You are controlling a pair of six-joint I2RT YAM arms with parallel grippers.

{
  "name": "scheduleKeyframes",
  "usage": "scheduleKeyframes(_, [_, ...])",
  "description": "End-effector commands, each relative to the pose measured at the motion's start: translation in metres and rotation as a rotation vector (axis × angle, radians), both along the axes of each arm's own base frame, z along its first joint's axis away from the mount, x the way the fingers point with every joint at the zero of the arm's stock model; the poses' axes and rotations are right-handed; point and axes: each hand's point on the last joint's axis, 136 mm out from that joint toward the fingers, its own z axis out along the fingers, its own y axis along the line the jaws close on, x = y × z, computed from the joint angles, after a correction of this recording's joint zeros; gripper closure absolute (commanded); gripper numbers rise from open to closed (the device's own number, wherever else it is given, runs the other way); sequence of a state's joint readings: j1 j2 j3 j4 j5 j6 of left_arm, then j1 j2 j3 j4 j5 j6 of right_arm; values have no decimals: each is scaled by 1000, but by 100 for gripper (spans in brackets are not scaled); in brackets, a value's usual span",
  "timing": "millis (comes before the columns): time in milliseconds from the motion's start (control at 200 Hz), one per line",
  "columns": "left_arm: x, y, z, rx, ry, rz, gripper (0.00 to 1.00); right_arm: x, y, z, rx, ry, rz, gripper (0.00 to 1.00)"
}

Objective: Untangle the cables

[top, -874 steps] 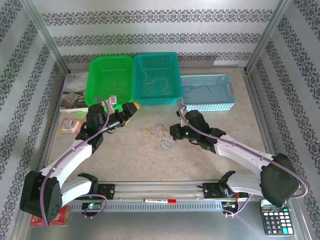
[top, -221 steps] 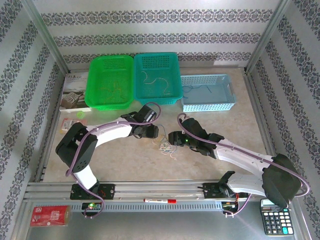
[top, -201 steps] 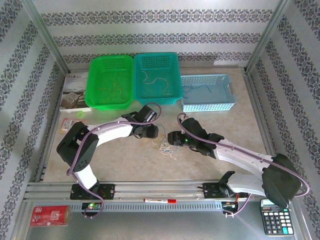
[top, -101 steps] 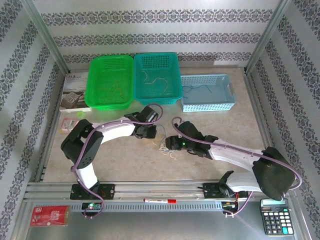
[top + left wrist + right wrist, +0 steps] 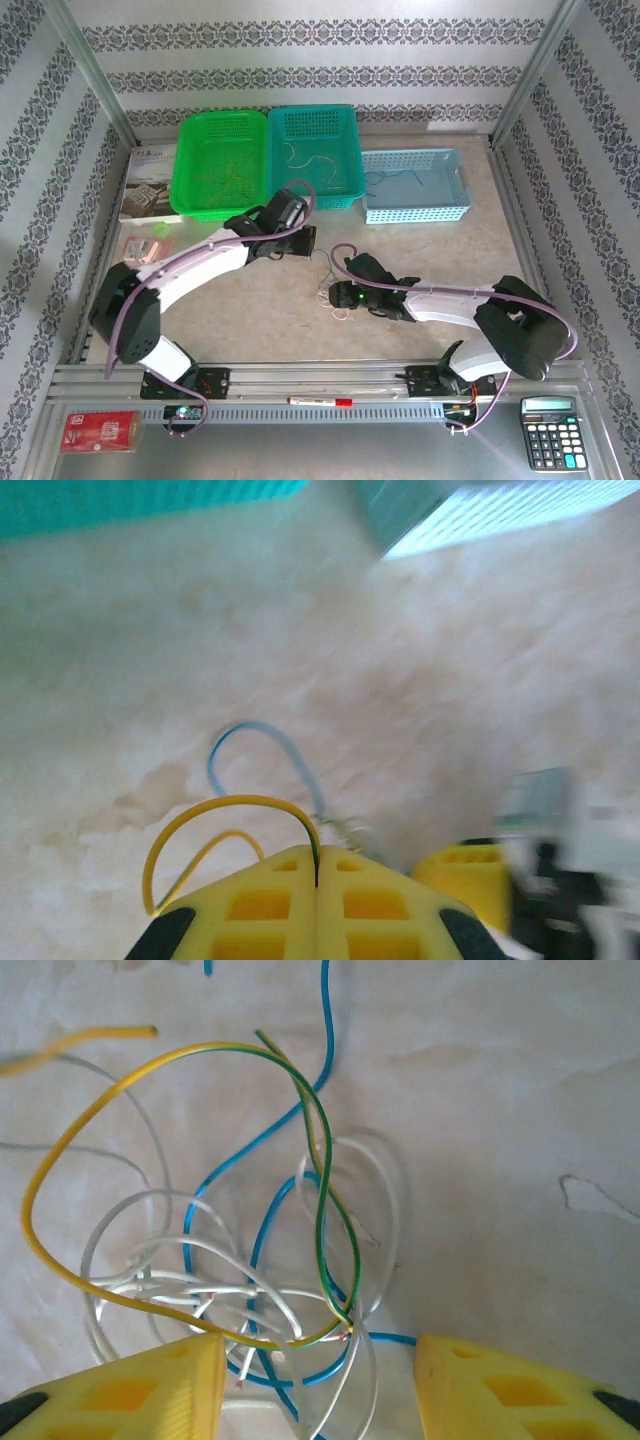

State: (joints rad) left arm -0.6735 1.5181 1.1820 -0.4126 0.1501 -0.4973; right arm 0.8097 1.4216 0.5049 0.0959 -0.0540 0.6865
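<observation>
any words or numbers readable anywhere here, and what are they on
Nothing reads clearly enough to quote.
Box: dark print along its top edge, too small to read.
Red packet: white marks, blurred.
Calculator: key labels too small to read, display unreadable.

Lab robot cell: aluminium frame (image 5: 92, 75), wallpaper backdrop panels (image 5: 320, 60), mounting rail (image 5: 320, 375), calculator (image 5: 553, 433).

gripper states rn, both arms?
Left gripper: shut on a yellow-green cable.
Right gripper: open, fingers either side of the cable tangle.
</observation>
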Motion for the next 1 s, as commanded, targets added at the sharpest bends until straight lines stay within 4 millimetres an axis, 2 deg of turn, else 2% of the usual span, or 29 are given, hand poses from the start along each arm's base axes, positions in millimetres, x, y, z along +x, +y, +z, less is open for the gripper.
scheduleKeyframes(0, [-11, -6, 49, -83, -50, -39, 100, -2, -8, -17, -31, 13, -46, 48])
scheduleKeyframes(260, [-15, -2, 136, -226, -204, -34, 100, -5, -11, -25, -34, 30, -63, 49])
scheduleKeyframes(395, [-15, 6, 167, -249, -277, -27, 100, -6, -10, -22, -23, 30, -57, 49])
scheduleKeyframes(500, [-15, 12, 183, -255, -318, -18, 100, -5, -4, -13, -2, 23, -40, 48])
scheduleKeyframes(649, [-12, 23, 193, -239, -365, 7, 100, -1, 3, 10, 29, -10, -15, 46])
scheduleKeyframes(784, [-3, 37, 190, -201, -385, 43, 100, 4, 8, 35, 56, -49, 0, 44])
scheduleKeyframes(929, [18, 65, 184, -152, -398, 115, 100, 7, 8, 58, 67, -90, 9, 43])
scheduleKeyframes(994, [33, 86, 179, -141, -389, 167, 100, 8, 6, 66, 70, -106, 8, 43])
